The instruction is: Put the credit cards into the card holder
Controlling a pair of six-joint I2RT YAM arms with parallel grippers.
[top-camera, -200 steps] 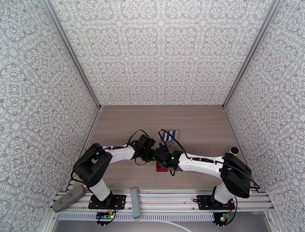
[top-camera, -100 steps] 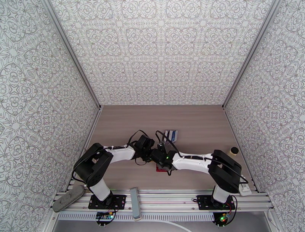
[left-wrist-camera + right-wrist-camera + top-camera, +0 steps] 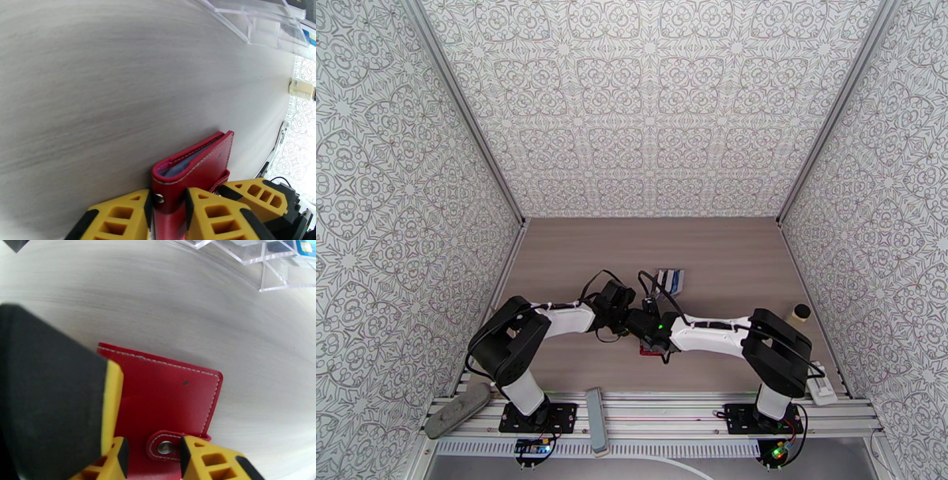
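The card holder (image 3: 197, 162) is a red wallet with a snap tab (image 3: 166, 447), standing on edge on the wooden table (image 3: 727, 260), slightly parted and pale inside. My left gripper (image 3: 168, 199) is shut on its near end. My right gripper (image 3: 154, 449) faces the wallet's red side (image 3: 166, 394) and stands open, one yellow finger on each side of the tab. In the top view both grippers meet over the wallet (image 3: 652, 351) near the front middle. The credit cards (image 3: 670, 279) stand in a clear holder behind it, and a blue card edge (image 3: 306, 246) shows.
The clear acrylic stand (image 3: 256, 21) is just beyond the wallet. A small pale jar (image 3: 799, 313) sits at the right side and a white object (image 3: 821, 387) at the front right. A grey bar (image 3: 595, 410) and a grey pad (image 3: 457, 410) lie on the front rail.
The right arm has shifted left and folded in, bringing its gripper closer onto the wallet with the fingers narrowing. The left arm has held still with the wallet.
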